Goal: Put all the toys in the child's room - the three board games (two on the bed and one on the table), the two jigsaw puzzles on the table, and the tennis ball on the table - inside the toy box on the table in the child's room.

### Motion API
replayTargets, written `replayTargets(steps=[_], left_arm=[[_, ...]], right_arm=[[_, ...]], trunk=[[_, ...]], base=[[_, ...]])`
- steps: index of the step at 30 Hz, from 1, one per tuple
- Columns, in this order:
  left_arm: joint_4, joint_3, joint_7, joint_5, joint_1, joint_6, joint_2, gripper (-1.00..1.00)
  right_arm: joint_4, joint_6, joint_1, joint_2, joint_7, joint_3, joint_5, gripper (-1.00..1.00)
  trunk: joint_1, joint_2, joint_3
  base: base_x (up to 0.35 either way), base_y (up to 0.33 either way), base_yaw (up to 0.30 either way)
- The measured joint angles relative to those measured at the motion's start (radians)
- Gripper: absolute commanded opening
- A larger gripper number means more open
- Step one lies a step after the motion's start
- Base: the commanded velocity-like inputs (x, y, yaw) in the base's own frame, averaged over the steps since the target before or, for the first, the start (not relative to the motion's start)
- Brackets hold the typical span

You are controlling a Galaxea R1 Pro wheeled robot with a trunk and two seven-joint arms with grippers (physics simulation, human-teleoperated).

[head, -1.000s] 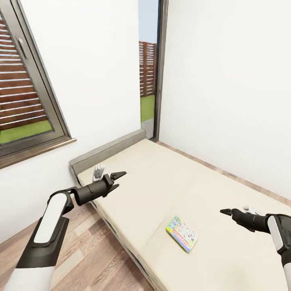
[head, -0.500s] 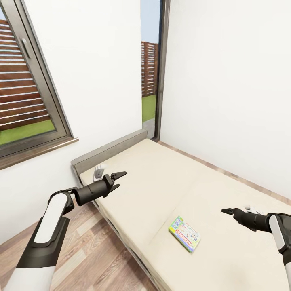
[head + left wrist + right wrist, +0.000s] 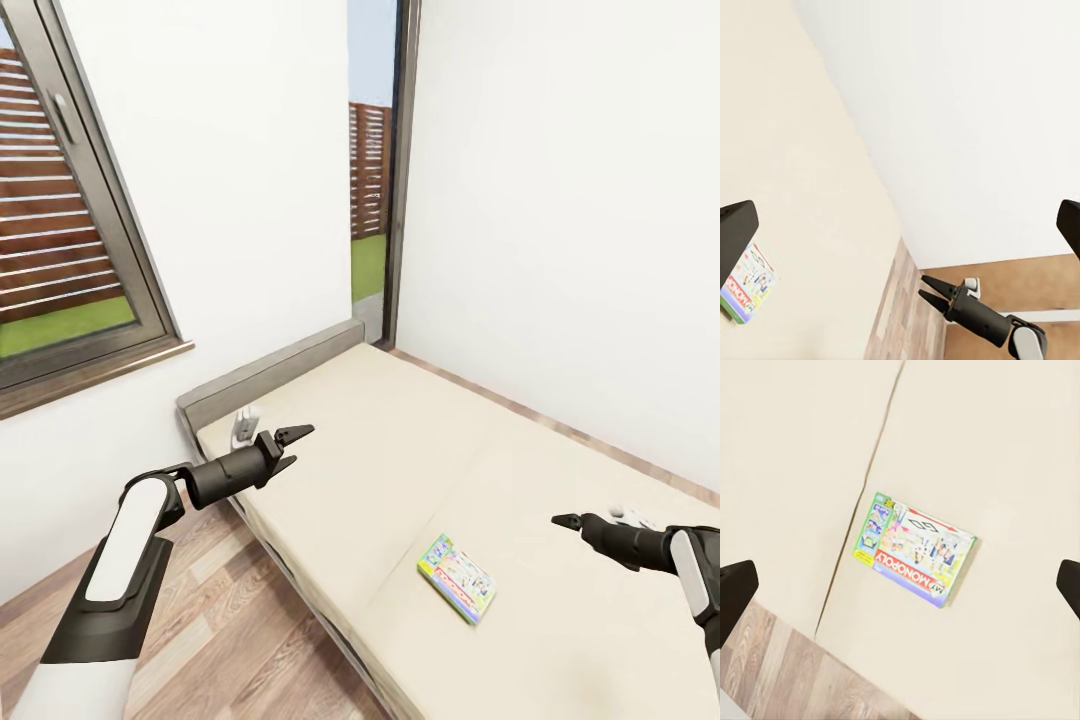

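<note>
**Both grippers open and empty over the bed**

We hold our left gripper (image 3: 291,447) with its fingers spread, touching nothing, above the near-left edge of the bed (image 3: 400,450), close to the grey headboard (image 3: 270,370). Our right gripper (image 3: 566,521) is likewise open and empty; its wrist view shows the two fingertips far apart at the picture's edges.

The Monopoly board game (image 3: 456,578) lies flat on the cream mattress between our grippers, near the bed's floor-side edge, nearer the right gripper. The mattress around it is bare. The far side of the bed runs beside the white wall (image 3: 560,220), with a strip of wood floor (image 3: 230,620) on our side.

Both forearms reach forward, roughly level; the left elbow is bent at lower left.
</note>
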Motion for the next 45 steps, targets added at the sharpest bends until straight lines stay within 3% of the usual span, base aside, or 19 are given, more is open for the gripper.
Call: replayTargets(steps=[6,9,10,19,28,45], left_arm=[[0.0,0.0,-0.001,0.003,0.0,0.0,0.0,1.0],[0.0,0.0,-0.001,0.004,0.0,0.0,0.0,1.0],[0.0,0.0,-0.001,0.004,0.0,0.0,0.0,1.0],[-0.001,0.0,-0.001,0.005,0.0,0.0,0.0,1.0],[0.0,0.001,-0.002,0.006,0.0,0.0,0.001,1.0],[-0.001,-0.001,-0.002,0.009,-0.002,0.0,-0.001,1.0]], right_arm=[[0.063,0.0,-0.037,0.002,-0.003,0.002,0.003,1.0],[0.201,-0.007,-0.107,0.0,-0.004,0.004,0.02,1.0],[0.202,-0.007,-0.107,0.0,-0.004,0.004,0.02,1.0],[0.457,-0.04,-0.261,0.011,-0.015,0.004,0.15,1.0],[0.508,-0.067,-0.292,0.03,-0.021,0.007,0.177,1.0],[0.527,-0.135,-0.301,0.034,-0.022,0.01,0.187,1.0]], trunk=[[0.0,0.0,-0.006],[0.0,0.0,-0.011],[0.0,0.0,-0.012],[0.0,0.0,-0.027],[0.0,0.0,-0.041],[0.0,0.0,-0.069]], base=[[0.0,0.0,0.0],[0.0,0.0,0.0],[0.0,0.0,0.0],[0.0,0.0,0.0],[0.0,0.0,0.0],[0.0,0.0,0.0]])
